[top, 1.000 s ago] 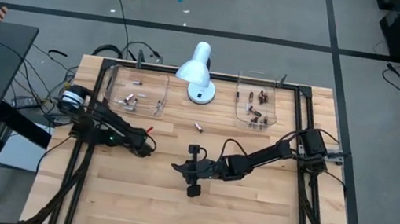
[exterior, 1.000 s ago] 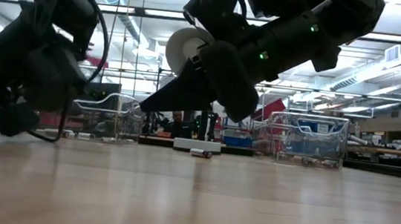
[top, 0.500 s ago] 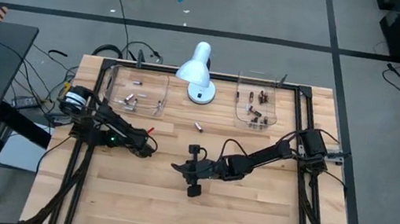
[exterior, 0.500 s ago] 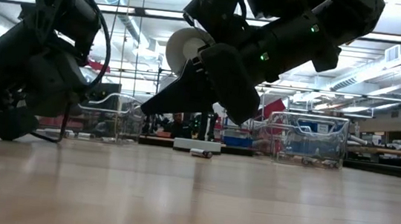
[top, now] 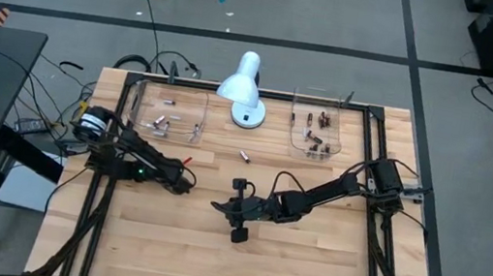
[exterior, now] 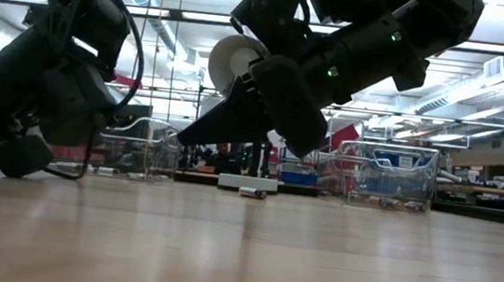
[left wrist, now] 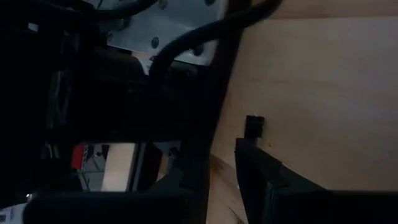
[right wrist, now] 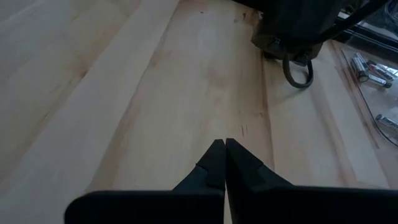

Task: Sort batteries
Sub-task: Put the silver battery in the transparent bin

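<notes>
One loose battery [top: 244, 154] [exterior: 252, 193] lies on its side on the wooden table, in front of the lamp. Silvery batteries lie in the clear left tray [top: 170, 112] [right wrist: 368, 66]. Dark ones lie in the clear right tray [top: 316, 129]. My right gripper [top: 215, 205] [right wrist: 221, 149] is shut on nothing. It hangs over bare wood at mid-table, slanting down toward the table's left, its tips [exterior: 182, 136] clear of the table. My left gripper [top: 185, 186] [left wrist: 211, 158] sits low near the table's left side. Its fingers are slightly apart with only wood showing between them.
A white desk lamp [top: 244, 89] stands at the far middle between the two trays, its base [exterior: 248, 183] behind the loose battery. A black frame rail [top: 363, 146] runs along the table's sides. Bare wood lies toward the near edge [top: 236, 274].
</notes>
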